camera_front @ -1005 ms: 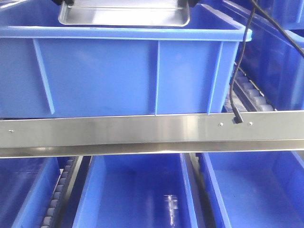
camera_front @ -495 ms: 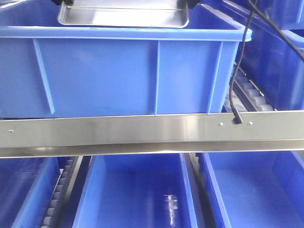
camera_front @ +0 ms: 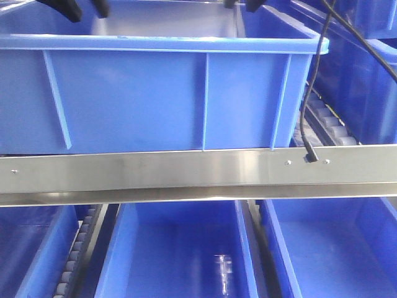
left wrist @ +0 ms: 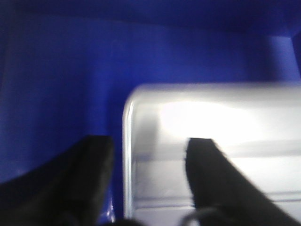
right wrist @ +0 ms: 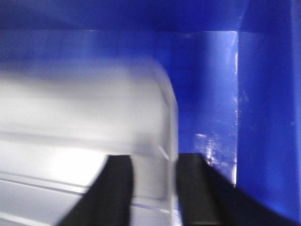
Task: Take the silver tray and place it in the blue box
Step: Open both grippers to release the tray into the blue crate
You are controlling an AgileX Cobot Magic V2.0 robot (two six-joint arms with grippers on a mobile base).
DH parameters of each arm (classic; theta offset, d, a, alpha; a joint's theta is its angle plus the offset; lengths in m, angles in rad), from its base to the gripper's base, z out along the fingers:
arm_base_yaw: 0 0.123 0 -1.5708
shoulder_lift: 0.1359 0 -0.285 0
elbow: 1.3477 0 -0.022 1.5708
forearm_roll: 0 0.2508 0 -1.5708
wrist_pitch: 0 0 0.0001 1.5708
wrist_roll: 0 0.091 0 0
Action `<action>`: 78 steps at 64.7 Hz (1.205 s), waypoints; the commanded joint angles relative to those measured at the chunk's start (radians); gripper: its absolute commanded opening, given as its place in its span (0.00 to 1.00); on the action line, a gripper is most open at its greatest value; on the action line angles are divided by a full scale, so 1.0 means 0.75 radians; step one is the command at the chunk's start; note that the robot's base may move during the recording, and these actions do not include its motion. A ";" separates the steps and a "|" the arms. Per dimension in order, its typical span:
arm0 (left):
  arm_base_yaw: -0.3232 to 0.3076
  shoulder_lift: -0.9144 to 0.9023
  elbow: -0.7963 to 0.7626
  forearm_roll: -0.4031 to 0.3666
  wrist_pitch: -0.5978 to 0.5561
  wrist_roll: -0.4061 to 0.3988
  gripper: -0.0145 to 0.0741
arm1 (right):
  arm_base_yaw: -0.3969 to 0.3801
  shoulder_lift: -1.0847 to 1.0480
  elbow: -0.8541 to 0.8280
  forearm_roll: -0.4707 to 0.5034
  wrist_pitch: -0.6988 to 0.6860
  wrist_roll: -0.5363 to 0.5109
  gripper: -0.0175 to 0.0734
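Observation:
The silver tray (left wrist: 211, 127) lies blurred inside the blue box (camera_front: 155, 93). It also shows in the right wrist view (right wrist: 70, 117), but the box's front wall hides part of it in the front view. My left gripper (left wrist: 149, 140) is open, with its jaws either side of the tray's left rim and not touching it. My right gripper (right wrist: 155, 157) is open, with its jaws either side of the tray's right rim. In the front view both grippers sit at the top edge above the box, the left gripper (camera_front: 85, 9) and the right gripper (camera_front: 242, 4).
A steel rail (camera_front: 186, 171) runs across in front of the box. A black cable (camera_front: 310, 93) hangs at its right end. Narrower blue bins (camera_front: 180, 254) stand below, and another (camera_front: 366, 74) to the right. A roller track (camera_front: 332, 124) runs beside the box.
Both grippers have opened and let go of the tray. The tray has dropped from rim height into the box, partly out of the front view.

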 commanded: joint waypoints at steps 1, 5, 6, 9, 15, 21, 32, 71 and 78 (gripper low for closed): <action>0.014 -0.073 -0.048 0.044 -0.103 -0.005 0.66 | -0.027 -0.069 -0.053 -0.020 -0.125 -0.009 0.72; 0.018 -0.073 -0.048 0.049 -0.103 -0.005 0.64 | -0.041 -0.067 -0.053 -0.045 -0.122 -0.009 0.72; 0.018 -0.073 -0.048 0.049 -0.103 -0.005 0.64 | -0.046 -0.066 -0.053 -0.046 -0.120 -0.009 0.72; 0.018 -0.073 -0.048 0.049 -0.103 -0.005 0.64 | -0.050 -0.066 -0.053 -0.046 -0.119 -0.009 0.72; 0.018 -0.073 -0.048 0.049 -0.105 -0.005 0.62 | -0.056 -0.065 -0.053 -0.046 -0.119 -0.009 0.72; 0.018 -0.073 -0.048 0.049 -0.112 -0.005 0.48 | -0.056 -0.065 -0.053 -0.046 -0.114 -0.009 0.64; 0.018 -0.069 -0.048 0.049 -0.118 -0.005 0.15 | -0.058 -0.065 -0.053 -0.046 -0.117 -0.009 0.24; 0.026 -0.434 0.293 0.040 -0.364 -0.005 0.16 | -0.027 -0.431 0.378 -0.068 -0.484 -0.080 0.25; 0.026 -0.627 0.639 0.040 -0.801 -0.005 0.16 | -0.027 -0.616 0.727 -0.088 -0.817 -0.111 0.25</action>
